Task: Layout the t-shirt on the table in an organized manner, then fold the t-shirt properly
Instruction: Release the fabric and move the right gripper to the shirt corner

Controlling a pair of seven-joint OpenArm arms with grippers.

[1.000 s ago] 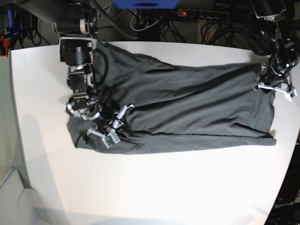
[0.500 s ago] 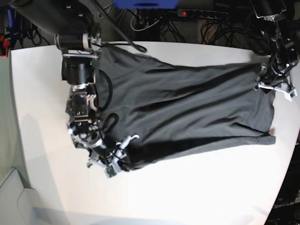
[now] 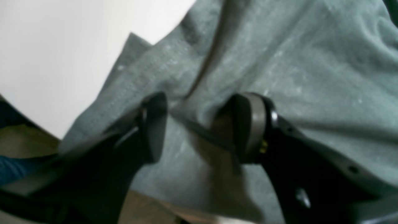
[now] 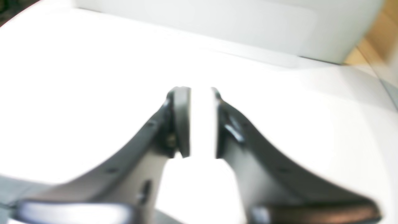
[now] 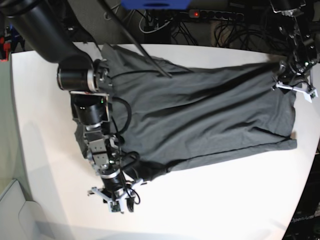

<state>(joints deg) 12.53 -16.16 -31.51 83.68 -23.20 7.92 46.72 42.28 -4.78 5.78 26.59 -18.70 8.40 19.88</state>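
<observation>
The dark grey t-shirt (image 5: 200, 115) lies spread lengthwise on the white table (image 5: 225, 200), wrinkled, with its lower-left part bunched. My right gripper (image 5: 120, 199) hovers over bare table just past that bunched corner. In the right wrist view its fingers (image 4: 182, 121) stand slightly apart, and only white table (image 4: 77, 77) shows between them. My left gripper (image 5: 292, 87) sits at the shirt's far right edge. The left wrist view shows it (image 3: 199, 127) half open above a raised fold of the grey fabric (image 3: 279, 62), near the table edge (image 3: 62, 46).
A power strip (image 5: 215, 15) with a red light and tangled cables lie behind the table's back edge. A pale bin (image 5: 12, 210) stands off the table at the lower left. The right arm's body (image 5: 90, 110) lies across the shirt's left end.
My right gripper dragged the shirt's lower-left part toward the table's front, then let go and now sits over bare table. The left gripper shifted slightly back, still at the right edge.
</observation>
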